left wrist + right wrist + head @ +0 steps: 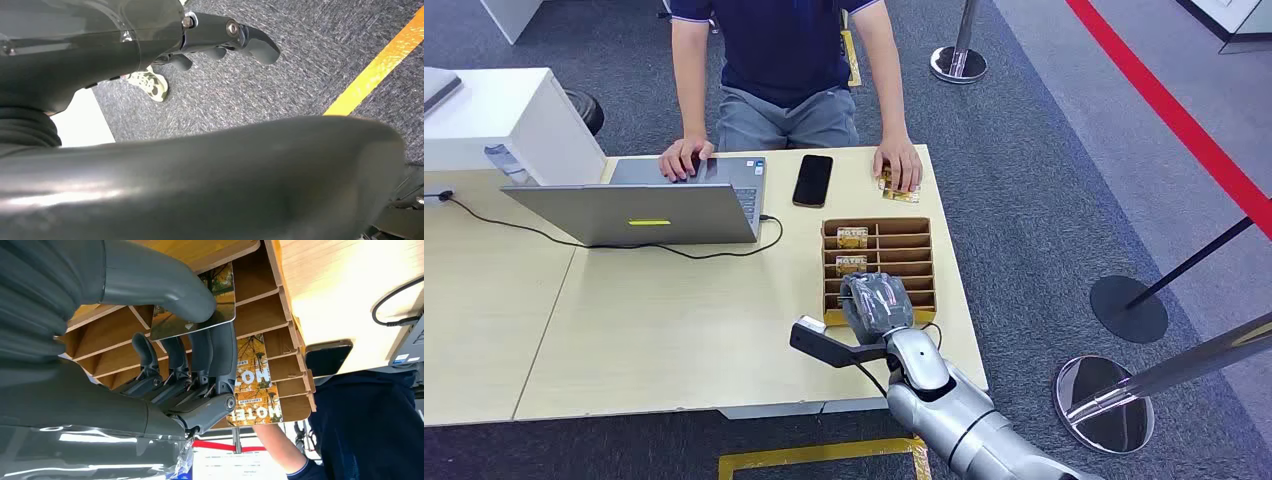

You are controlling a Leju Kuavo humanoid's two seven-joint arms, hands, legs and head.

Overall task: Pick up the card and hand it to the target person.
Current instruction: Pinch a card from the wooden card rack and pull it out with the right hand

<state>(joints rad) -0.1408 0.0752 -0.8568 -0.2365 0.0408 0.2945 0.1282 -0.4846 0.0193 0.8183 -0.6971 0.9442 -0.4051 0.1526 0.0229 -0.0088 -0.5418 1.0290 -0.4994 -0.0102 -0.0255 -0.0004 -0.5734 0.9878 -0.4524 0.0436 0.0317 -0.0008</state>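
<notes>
Your right hand (180, 340) pinches a glossy flat card (200, 307) over the slotted wooden box (911, 243). Your left hand (225, 37) hangs over carpet, fingers curled on nothing.

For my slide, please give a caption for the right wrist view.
Right hand pinches a hotel card over the wooden card rack.

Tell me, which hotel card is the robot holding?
The card pinched under the right hand's thumb, in the wooden box near the robot. The other cards sit untouched farther back.
</notes>
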